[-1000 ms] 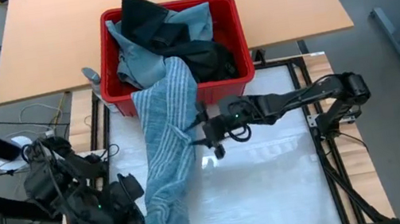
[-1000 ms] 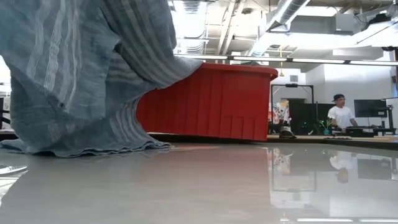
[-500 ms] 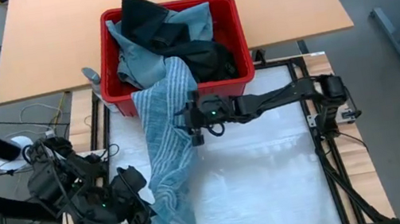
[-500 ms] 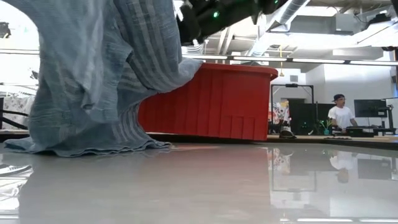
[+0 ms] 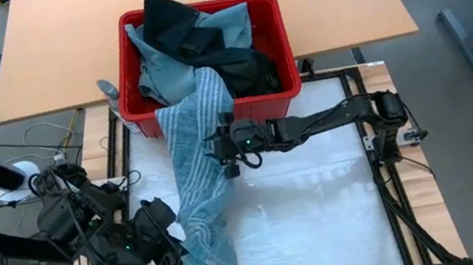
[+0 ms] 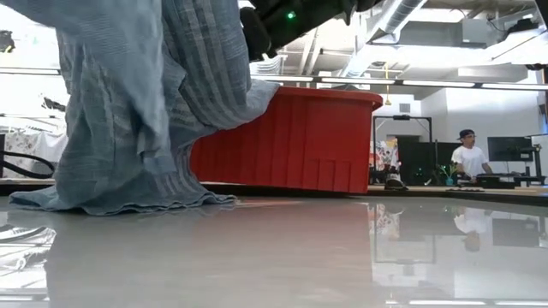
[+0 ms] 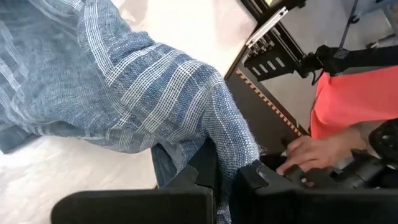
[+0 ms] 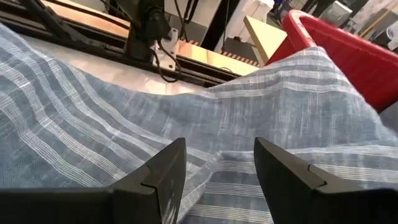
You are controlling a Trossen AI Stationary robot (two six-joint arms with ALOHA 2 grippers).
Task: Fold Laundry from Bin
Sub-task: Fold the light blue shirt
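1. One garment is part-way out: the striped cloth [image 5: 197, 172], grey-blue with pale stripes, runs from the red bin [image 5: 280, 97] over its near rim and down the white table [image 5: 326, 213] toward the near-left corner. No fold has been made, so by these views the task is at an early stage.
2. Left gripper [image 5: 163, 258], near-left corner: fingers pinched fully together on the near end of the striped cloth, as the left wrist view shows [image 7: 217, 180].
3. Right gripper [image 5: 228, 151], centre, just in front of the bin: fingers spread apart above the middle of the striped cloth [image 8: 186, 124], with nothing between them; it hovers beside the cloth's right edge.
4. Remaining laundry: a light blue garment [image 5: 164, 68] and a dark garment [image 5: 176, 23] lie heaped in the bin at the far side, untouched.
5. Hidden or unclear: the cloth fills the left of the low view, with the left gripper out of frame above; the bin's lower contents cannot be seen; a person's hand [image 7: 311, 155] shows past the table edge in the left wrist view; a person [image 6: 468, 158] stands far off at right.
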